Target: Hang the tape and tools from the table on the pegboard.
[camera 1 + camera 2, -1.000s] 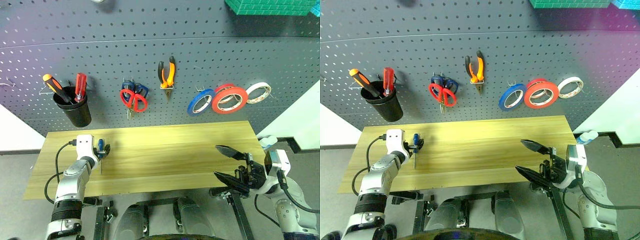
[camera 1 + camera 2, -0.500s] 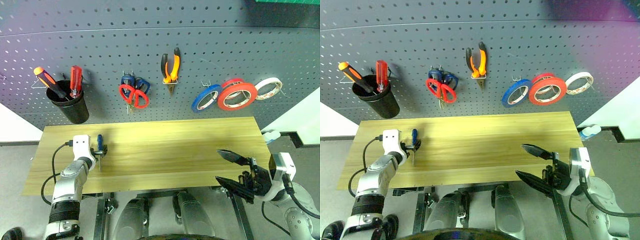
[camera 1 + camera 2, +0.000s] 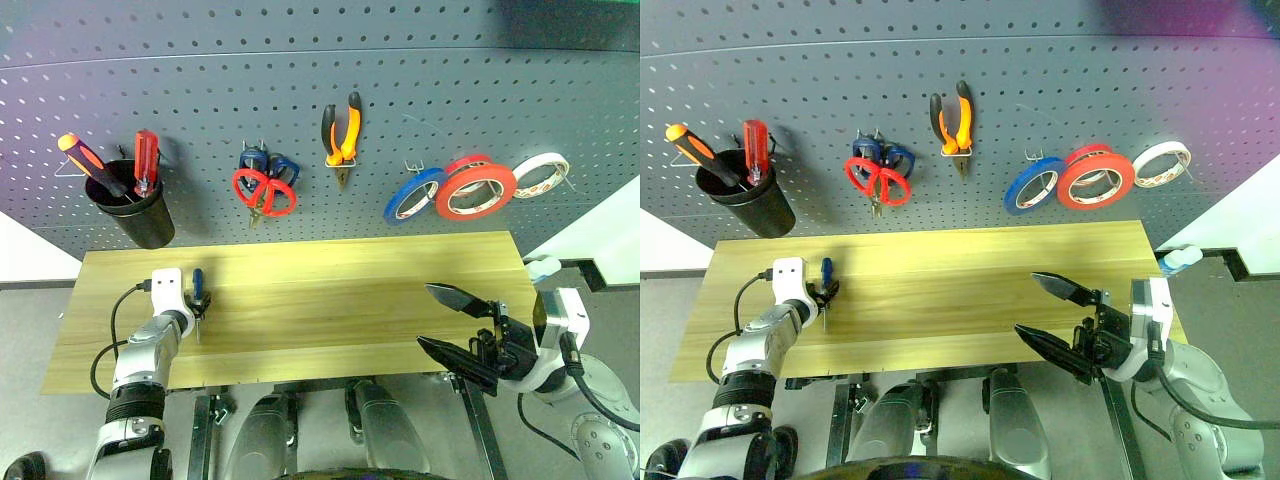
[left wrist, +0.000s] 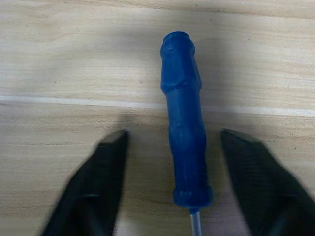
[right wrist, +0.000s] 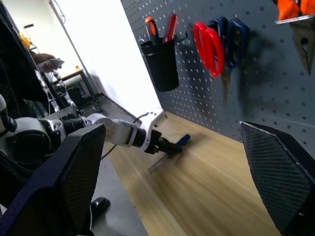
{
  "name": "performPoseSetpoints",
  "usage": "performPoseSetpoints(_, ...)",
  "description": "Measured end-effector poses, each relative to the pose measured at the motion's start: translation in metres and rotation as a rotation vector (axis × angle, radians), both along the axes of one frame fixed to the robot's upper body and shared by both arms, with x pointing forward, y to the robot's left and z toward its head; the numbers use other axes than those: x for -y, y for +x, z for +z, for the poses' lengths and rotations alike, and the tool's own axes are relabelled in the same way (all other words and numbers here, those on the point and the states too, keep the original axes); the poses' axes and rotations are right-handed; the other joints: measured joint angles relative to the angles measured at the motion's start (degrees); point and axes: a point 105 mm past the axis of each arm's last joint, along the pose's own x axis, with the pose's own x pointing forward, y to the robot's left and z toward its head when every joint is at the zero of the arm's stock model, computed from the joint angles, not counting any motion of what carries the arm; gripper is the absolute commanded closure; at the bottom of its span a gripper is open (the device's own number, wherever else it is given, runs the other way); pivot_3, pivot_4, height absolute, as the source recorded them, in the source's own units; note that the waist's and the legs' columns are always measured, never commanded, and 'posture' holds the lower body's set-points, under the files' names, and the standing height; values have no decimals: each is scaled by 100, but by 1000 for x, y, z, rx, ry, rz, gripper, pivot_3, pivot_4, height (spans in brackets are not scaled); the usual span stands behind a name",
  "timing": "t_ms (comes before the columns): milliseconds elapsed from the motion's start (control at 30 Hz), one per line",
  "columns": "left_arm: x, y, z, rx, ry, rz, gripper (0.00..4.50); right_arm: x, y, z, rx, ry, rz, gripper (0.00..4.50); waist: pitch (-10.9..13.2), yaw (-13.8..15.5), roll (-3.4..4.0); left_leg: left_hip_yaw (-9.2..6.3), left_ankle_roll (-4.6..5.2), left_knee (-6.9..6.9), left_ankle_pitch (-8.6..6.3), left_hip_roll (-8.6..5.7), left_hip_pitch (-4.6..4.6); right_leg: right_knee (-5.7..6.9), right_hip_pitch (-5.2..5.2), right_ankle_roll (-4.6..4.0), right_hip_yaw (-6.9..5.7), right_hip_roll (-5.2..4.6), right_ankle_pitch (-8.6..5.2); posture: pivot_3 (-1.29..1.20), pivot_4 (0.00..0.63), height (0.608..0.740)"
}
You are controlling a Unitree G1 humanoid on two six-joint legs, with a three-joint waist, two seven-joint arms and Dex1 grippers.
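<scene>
From the head views, the dark grey perforated pegboard (image 3: 300, 90) carries four rolls at its right: one blue roll (image 3: 411, 197), two red rolls, one behind the other, and one white roll (image 3: 541, 174). Two pairs of scissors hang together, the red-handled scissors (image 3: 262, 194) in front of blue-handled ones (image 3: 272, 166), and one pair of orange-and-black-handled pliers (image 3: 341, 137) hangs to their right. A black cup (image 3: 139, 213) at the far left holds two screwdrivers, one orange (image 3: 86, 163) and one red (image 3: 146, 160). On the long light yellowish plank table (image 3: 330, 300) lies one small blue-handled screwdriver (image 3: 198, 286) near the left end, with the left gripper (image 3: 198, 301) around its handle. The right gripper (image 3: 448, 322) hangs at the table's near right edge, fingers spread wide and holding nothing. In the left wrist view, the blue handle lies on the wood between the two black fingers (image 4: 96, 177), each a gap away from it, the jaws partly apart. In the right wrist view, the right gripper's fingers stand wide with the left gripper and screwdriver far off between them.
</scene>
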Motion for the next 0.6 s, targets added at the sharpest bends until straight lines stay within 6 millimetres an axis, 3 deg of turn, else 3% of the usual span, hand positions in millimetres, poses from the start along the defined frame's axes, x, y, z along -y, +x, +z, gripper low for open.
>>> performPoseSetpoints(133, 3, 0, 0, 2, -9, -4, 3980, -1, 5, 5, 11, -1, -2, 0, 0, 1, 0, 1, 0, 0, 0, 0, 2, 1, 1, 0, 0, 0, 0, -199, 258, 734)
performPoseSetpoints(367, 4, -2, 0, 2, -11, -5, 3985, 1, 10, 7, 21, 7, 1, 0, 0, 3, 0, 3, 0, 0, 0, 0, 1, -1, 1, 2, -1, 0, 1, -186, 240, 734)
performPoseSetpoints(600, 4, -20, -2, 3, 12, -7, 3985, 5, 17, 0, 28, 24, 16, 0, -2, -4, 1, 4, -1, 0, 0, 0, 3, 4, 1, 3, -1, 0, 2, -159, 201, 734)
